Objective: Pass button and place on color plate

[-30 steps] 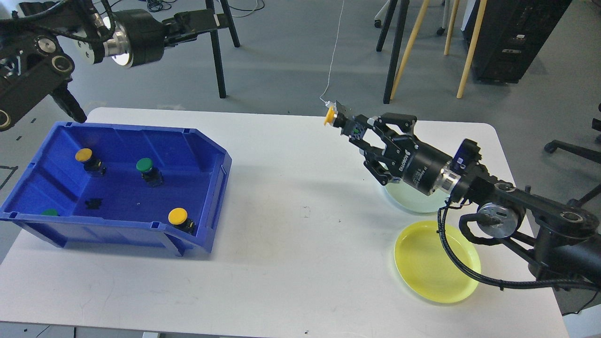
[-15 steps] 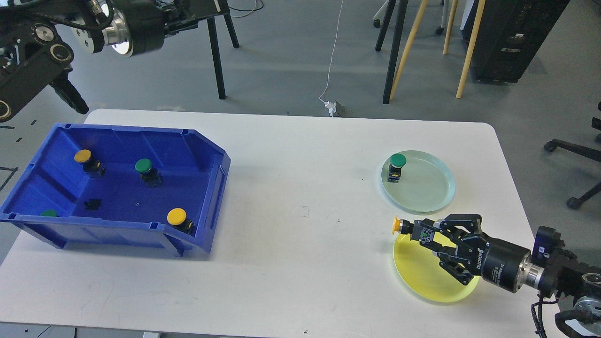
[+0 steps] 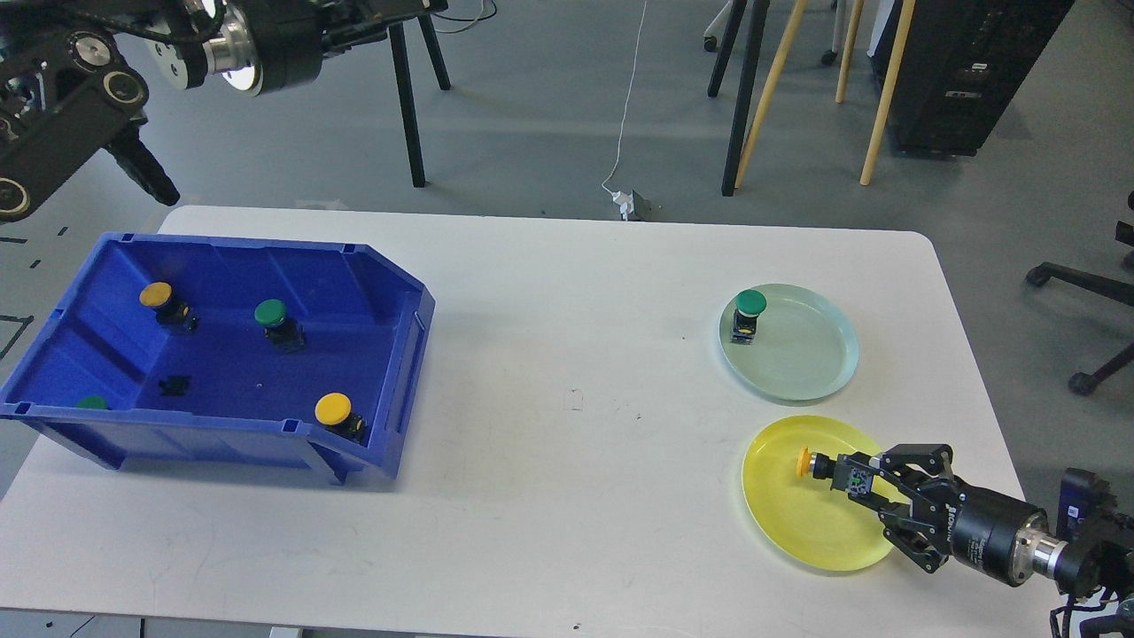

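My right gripper (image 3: 842,478) is shut on a yellow button (image 3: 804,462) and holds it low over the yellow plate (image 3: 788,523), near the plate's middle. I cannot tell whether the button touches the plate. A green button (image 3: 749,310) stands on the pale green plate (image 3: 811,359). The blue bin (image 3: 372,292) on the left holds two yellow buttons (image 3: 335,409) (image 3: 157,295) and a green button (image 3: 271,313); another green one (image 3: 91,402) shows at its near left corner. My left gripper (image 3: 399,11) is high at the top edge, beyond the table, too dark to read.
Chair and easel legs (image 3: 740,97) stand on the floor behind the table's far edge. A white cable with a plug (image 3: 627,202) hangs by that edge. A small black piece (image 3: 175,385) lies on the bin floor.
My right gripper has swung from high above the green plate down and back toward me, carrying the yellow button to the yellow plate. The left arm has risen slightly.
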Controlling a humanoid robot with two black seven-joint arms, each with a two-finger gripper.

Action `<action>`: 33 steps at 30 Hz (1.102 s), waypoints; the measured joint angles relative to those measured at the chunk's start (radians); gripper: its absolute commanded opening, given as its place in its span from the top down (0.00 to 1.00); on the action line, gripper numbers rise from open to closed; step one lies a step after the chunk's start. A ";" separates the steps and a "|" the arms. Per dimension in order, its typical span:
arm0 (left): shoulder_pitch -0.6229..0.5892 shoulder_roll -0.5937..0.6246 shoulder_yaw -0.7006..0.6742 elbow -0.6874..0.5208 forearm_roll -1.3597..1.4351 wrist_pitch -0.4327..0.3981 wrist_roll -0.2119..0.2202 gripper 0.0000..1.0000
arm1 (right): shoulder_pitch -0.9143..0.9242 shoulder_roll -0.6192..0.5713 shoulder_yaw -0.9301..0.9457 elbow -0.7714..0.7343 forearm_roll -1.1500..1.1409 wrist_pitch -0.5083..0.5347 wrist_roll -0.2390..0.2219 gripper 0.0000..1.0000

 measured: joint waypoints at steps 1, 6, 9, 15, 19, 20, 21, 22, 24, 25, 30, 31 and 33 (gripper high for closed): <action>0.000 0.000 0.000 0.001 0.000 0.000 0.000 0.01 | 0.001 0.003 0.000 0.000 0.000 0.000 -0.002 0.32; -0.004 0.000 0.000 0.003 0.000 0.000 0.000 0.01 | 0.002 0.006 -0.001 0.007 0.002 0.002 -0.015 0.12; -0.009 -0.001 0.000 0.004 0.000 0.000 0.000 0.01 | 0.004 0.006 -0.001 0.010 0.005 0.012 -0.021 0.06; -0.021 -0.007 0.000 0.003 0.000 0.000 0.002 0.01 | 0.005 -0.034 0.031 0.045 0.013 0.076 -0.035 0.03; -0.030 -0.008 0.000 0.003 -0.002 0.000 0.003 0.01 | 0.004 -0.108 0.126 0.123 0.020 0.083 -0.029 0.03; -0.032 -0.008 0.000 0.003 -0.006 0.000 0.003 0.01 | 0.004 -0.119 0.157 0.143 0.021 0.083 -0.027 0.03; -0.033 -0.008 0.000 0.004 -0.011 0.000 0.004 0.01 | 0.003 -0.123 0.189 0.161 0.021 0.083 -0.026 0.03; -0.034 -0.008 0.000 0.004 -0.017 0.000 0.006 0.01 | 0.003 -0.125 0.221 0.177 0.022 0.083 -0.026 0.03; -0.036 -0.008 0.000 0.004 -0.026 0.000 0.008 0.01 | 0.003 -0.128 0.295 0.207 0.022 0.083 -0.026 0.03; -0.038 -0.008 0.000 0.004 -0.028 0.000 0.009 0.01 | 0.004 -0.128 0.329 0.216 0.022 0.083 -0.027 0.03; -0.056 -0.005 0.000 0.004 -0.036 0.000 0.011 0.01 | 0.047 -0.099 0.494 0.215 0.021 0.057 -0.034 0.03; -0.060 -0.005 0.000 0.004 -0.036 0.000 0.011 0.01 | 0.061 -0.091 0.509 0.209 0.021 0.036 -0.035 0.03; -0.063 -0.005 -0.002 0.004 -0.037 0.000 0.010 0.01 | 0.123 -0.069 0.520 0.190 0.024 -0.033 -0.037 0.04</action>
